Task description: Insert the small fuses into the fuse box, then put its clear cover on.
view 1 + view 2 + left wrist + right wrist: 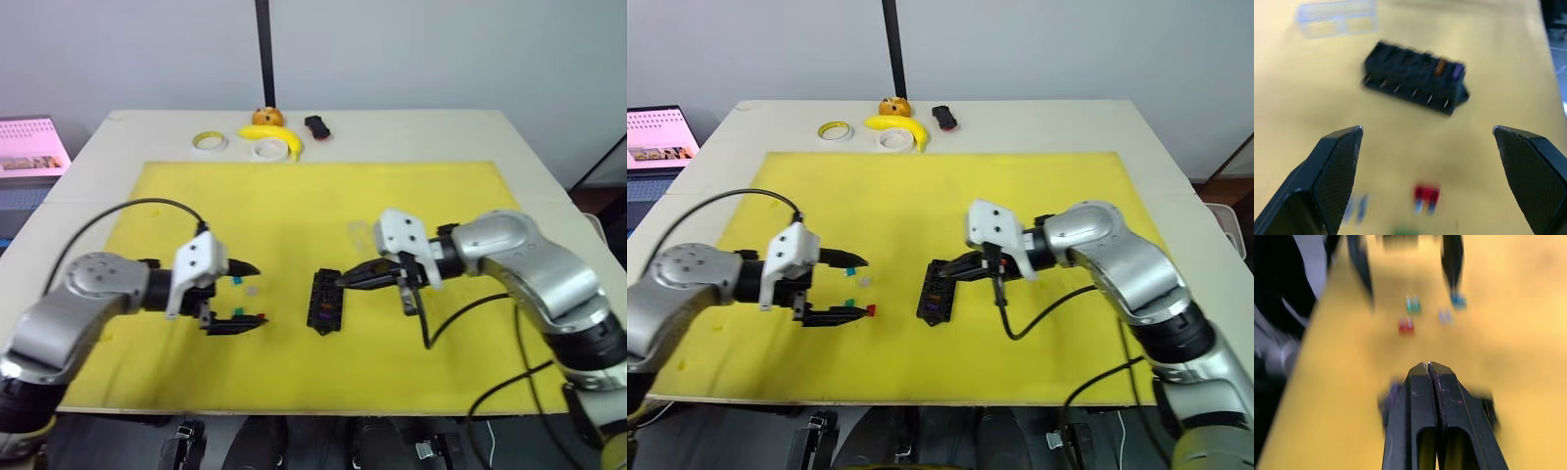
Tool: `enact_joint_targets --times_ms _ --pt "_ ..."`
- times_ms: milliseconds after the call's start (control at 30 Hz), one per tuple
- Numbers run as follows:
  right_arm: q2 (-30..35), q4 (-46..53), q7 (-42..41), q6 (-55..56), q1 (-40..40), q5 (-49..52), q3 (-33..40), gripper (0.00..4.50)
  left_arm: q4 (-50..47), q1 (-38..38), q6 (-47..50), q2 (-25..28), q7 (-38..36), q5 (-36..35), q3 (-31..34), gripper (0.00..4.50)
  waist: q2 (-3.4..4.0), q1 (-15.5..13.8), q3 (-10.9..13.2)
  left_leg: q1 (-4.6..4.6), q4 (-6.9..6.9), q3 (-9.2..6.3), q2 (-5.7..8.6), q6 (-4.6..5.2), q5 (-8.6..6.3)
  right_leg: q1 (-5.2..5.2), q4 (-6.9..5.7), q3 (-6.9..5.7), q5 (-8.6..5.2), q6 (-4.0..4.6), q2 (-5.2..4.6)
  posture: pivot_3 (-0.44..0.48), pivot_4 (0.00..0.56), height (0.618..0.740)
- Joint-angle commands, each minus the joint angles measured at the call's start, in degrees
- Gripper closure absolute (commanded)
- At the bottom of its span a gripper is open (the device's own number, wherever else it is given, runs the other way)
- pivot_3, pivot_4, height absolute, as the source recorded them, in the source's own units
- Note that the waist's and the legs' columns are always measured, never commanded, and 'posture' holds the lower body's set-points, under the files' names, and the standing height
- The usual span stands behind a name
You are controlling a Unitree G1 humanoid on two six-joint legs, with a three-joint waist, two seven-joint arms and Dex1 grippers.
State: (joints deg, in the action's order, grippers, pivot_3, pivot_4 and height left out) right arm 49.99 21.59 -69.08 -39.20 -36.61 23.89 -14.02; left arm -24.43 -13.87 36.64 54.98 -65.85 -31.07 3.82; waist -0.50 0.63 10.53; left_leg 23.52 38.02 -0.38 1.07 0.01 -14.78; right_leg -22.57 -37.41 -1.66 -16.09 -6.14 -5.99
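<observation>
— So, what is the head camera showing you?

— Both my arms are reaching over the yellow mat (294, 196) on the table (549, 166). My left end effector (848, 287) is gaping wide around the loose small fuses (860, 294). My right end effector (942, 276) is sitting pinched together, empty, its tip over the fuse box (934, 294).

— And your left wrist?

— My fingers (1334, 171) are standing far apart. The fuse box is lying beyond them with an orange and a purple fuse seated at one end. The clear cover (1336, 18) is lying past it, flat on the mat.

— The right wrist?

— My two fingers are pressing together, and red, green, grey and teal fuses are lying ahead.
</observation>
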Motion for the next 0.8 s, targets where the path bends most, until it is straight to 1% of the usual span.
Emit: enact_joint_targets --times_ms 33,67,167,300,400,433,567,633,800 --pt "5.43 -2.8 -3.29 4.86 2.13 -1.51 4.59 4.47 -0.03 3.16 4.85 3.46 -0.93 -5.47 9.61 0.0 0.01 0.06 0.01 0.0 0.0 0.0 -0.01 0.0 0.0 -0.01 0.0 0.0 0.0 0.0 0.0 0.0 0.15 0.74" --pt "7.21 -3.85 -4.15 5.83 3.08 -1.64 5.84 4.47 0.02 5.02 5.3 4.56 -1.63 -5.99 12.05 0.0 0.01 0.11 0.01 -0.01 -0.01 0.01 -0.01 0.0 0.0 -0.01 0.0 0.0 0.0 0.0 -0.01 0.0 0.15 0.74" --pt "11.92 -7.76 -6.05 8.73 5.28 -2.47 9.2 3.69 1.97 11.9 4.11 8.42 -4.32 -3.77 18.73 0.0 0.03 0.22 0.02 -0.01 -0.06 0.04 -0.03 0.0 -0.01 -0.06 0.01 0.01 0.0 0.01 -0.03 0.0 0.15 0.74" --pt "15.95 -11.47 -8.16 11.8 7.48 -3.1 12.51 1.93 6.16 18.36 3.28 11.65 -6.9 -1.72 25.39 0.0 0.05 0.07 0.04 -0.01 -0.09 0.06 -0.06 -0.02 -0.01 -0.07 0.05 0.0 -0.11 0.22 -0.16 0.0 0.15 0.74" --pt "18.63 -15.53 -8.95 15.07 8.6 -4.86 14.41 0.39 9.48 22.95 0.39 12.84 -9.04 1.26 29.21 0.0 0.07 0.1 0.05 -0.01 -0.12 0.1 -0.02 -0.02 -0.02 -0.07 0.13 0.0 -0.13 0.24 -0.33 0.0 0.15 0.74" --pt "19.17 -17.09 -8.9 16.16 8.77 -5.5 14.84 0.03 10.34 23.99 -0.25 13.03 -9.68 1.79 30.19 0.0 0.07 0.12 0.05 -0.01 -0.13 0.12 -0.01 -0.01 -0.03 -0.06 0.16 0.0 -0.13 0.25 -0.37 0.0 0.15 0.74" --pt "20.74 -21.12 -8.86 19.18 10.17 -7.13 16.37 0.03 13.28 26.27 -2.55 13.36 -11.5 3.55 32.95 0.0 0.08 0.14 0.06 -0.01 -0.15 0.13 0.02 0.01 -0.06 -0.22 0.28 0.01 -0.14 0.28 -0.49 0.0 0.15 0.74" --pt "20.93 -22.16 -8.6 20.29 10.62 -7.9 16.71 0.03 14.58 26.4 -3.55 13.56 -12.07 4.14 33.05 0.0 0.1 0.06 0.07 0.0 -0.21 0.14 0.02 0.01 -0.07 -0.23 0.32 0.03 -0.14 0.29 -0.53 0.0 0.15 0.74" --pt "19.09 -20.46 -8.14 18.9 9.14 -6.79 16.27 0.03 13.66 23.46 -4.18 12.59 -10.96 3.68 28.14 0.0 0.18 0.13 0.1 0.0 -0.35 0.18 0.06 0.0 -0.07 -0.32 0.33 0.04 -0.14 0.3 -0.66 0.0 0.15 0.74"
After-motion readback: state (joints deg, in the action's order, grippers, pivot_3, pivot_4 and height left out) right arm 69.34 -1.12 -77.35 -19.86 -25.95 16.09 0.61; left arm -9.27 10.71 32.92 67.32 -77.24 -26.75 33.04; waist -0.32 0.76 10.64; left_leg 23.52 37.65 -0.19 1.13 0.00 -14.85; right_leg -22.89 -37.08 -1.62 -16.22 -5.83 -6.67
